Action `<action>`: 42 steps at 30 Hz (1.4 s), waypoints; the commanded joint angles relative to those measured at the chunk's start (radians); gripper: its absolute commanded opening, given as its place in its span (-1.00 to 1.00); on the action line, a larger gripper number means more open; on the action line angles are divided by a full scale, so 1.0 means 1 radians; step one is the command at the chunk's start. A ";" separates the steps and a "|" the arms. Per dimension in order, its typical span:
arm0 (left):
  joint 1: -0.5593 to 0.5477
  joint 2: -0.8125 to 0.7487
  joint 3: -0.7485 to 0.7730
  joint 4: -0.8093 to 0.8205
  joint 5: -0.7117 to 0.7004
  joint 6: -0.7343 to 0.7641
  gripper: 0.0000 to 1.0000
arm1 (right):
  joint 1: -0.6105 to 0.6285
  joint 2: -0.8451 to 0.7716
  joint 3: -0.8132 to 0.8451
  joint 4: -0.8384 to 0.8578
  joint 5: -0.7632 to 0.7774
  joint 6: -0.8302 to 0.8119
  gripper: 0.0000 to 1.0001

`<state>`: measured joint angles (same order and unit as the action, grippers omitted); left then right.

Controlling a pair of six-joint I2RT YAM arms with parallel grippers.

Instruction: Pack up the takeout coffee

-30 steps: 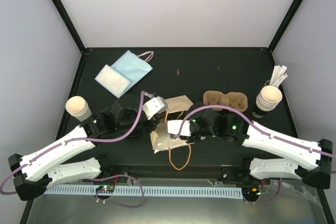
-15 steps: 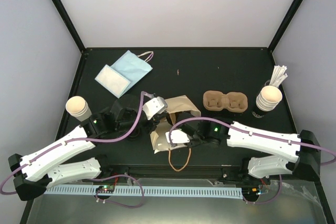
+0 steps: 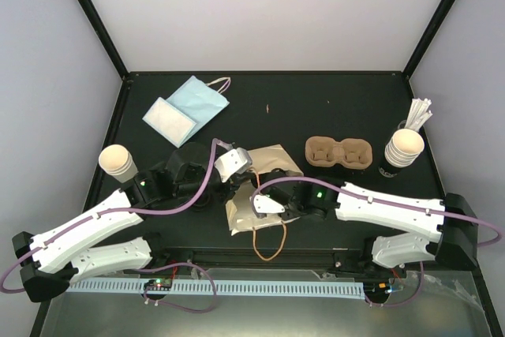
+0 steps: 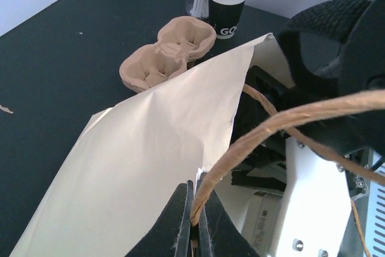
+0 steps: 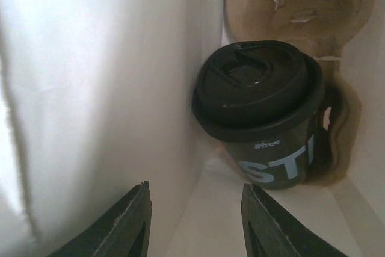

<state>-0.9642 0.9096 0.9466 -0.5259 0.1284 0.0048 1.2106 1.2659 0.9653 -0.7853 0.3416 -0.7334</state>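
Observation:
In the right wrist view the takeout coffee (image 5: 261, 109), a dark cup with a black lid, stands inside the cream paper bag (image 5: 90, 88), against a brown pulp carrier (image 5: 301, 10). My right gripper (image 5: 195, 209) is open in the bag's mouth, short of the cup, with nothing between its fingers. From above, the bag (image 3: 272, 155) lies mid-table with the right gripper (image 3: 264, 201) at its opening. My left gripper (image 4: 194, 218) is shut on the bag's twine handle (image 4: 271, 124) at the bag's edge, holding the bag (image 4: 150, 148) up; it shows from above as the left gripper (image 3: 235, 165).
An empty two-cup pulp carrier (image 3: 339, 151) sits right of the bag. A nested cup stack with white sticks (image 3: 404, 146) stands at far right. A cream paper cup (image 3: 116, 159) stands at far left. Blue and white packets (image 3: 185, 108) lie at back left. The bag's other handle loop (image 3: 272, 246) lies near the front edge.
My right arm has swung left and pushed its gripper into the bag's mouth, with its jaws spreading wider. The left gripper has kept its hold on the handle.

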 commanded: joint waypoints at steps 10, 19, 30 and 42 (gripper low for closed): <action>-0.023 -0.006 0.008 -0.009 0.042 -0.010 -0.97 | -0.004 0.115 0.076 0.056 0.092 0.027 -0.10; -0.028 -0.008 0.004 -0.024 0.040 -0.004 -0.97 | -0.031 0.076 0.066 0.032 0.079 0.037 -0.07; -0.036 -0.006 0.014 -0.026 0.046 0.000 -0.97 | -0.077 0.008 0.039 0.021 0.103 0.057 -0.06; -0.044 -0.012 0.019 -0.032 0.042 -0.001 -0.97 | -0.079 0.078 0.074 0.040 0.081 0.052 0.06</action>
<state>-0.9966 0.9096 0.9463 -0.5510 0.1421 0.0051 1.1381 1.3346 1.0149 -0.7639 0.4164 -0.6872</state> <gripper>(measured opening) 0.030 0.506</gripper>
